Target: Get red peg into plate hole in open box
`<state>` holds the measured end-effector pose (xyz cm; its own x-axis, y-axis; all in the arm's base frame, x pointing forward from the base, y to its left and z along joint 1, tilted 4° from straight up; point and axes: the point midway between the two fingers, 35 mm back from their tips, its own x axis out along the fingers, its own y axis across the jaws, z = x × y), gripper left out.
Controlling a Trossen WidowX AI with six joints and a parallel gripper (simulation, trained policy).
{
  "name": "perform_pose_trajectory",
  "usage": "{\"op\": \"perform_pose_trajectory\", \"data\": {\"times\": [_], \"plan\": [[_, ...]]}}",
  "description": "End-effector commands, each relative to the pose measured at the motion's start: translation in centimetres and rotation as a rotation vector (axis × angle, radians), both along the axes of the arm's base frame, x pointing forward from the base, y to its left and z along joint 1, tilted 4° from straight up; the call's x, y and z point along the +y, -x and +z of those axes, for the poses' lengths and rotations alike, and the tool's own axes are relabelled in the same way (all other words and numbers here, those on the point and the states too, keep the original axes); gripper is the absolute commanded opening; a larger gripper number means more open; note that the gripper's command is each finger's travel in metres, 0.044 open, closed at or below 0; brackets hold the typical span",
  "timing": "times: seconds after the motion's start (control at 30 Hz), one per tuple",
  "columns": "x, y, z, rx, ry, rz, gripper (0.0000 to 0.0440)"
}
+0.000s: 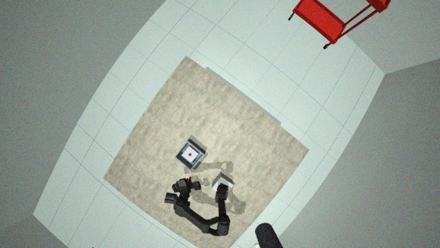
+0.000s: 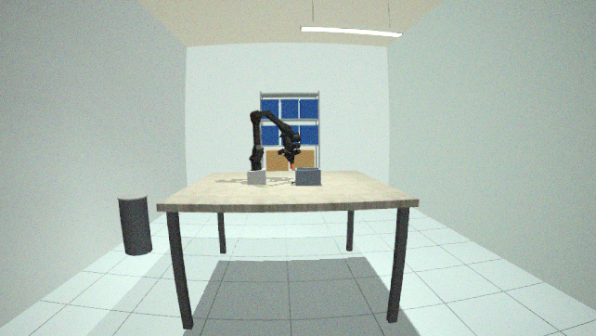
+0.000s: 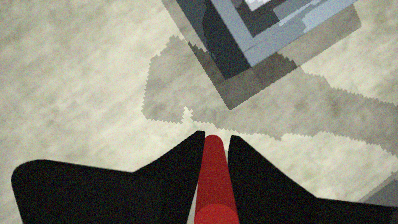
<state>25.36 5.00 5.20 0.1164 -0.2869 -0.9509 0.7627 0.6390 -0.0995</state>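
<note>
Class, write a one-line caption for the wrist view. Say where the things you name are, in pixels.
Red peg (image 3: 214, 175) between the fingers of the gripper (image 3: 216, 141), open box (image 3: 277, 47) ahead.

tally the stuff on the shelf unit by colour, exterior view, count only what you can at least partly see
blue bins: 6
orange-brown boxes: 2
total: 8
</note>
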Motion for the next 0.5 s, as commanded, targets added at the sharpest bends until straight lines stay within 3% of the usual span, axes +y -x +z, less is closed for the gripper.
{"op": "perform_pose_trajectory", "data": {"times": [0.0, 0.47], "plan": [[-0.7, -1.1, 1.2, -0.017, 0.009, 0.005, 0.0000], [-5.4, -4.3, 3.2, -0.023, 0.009, -0.042, 0.0000]]}}
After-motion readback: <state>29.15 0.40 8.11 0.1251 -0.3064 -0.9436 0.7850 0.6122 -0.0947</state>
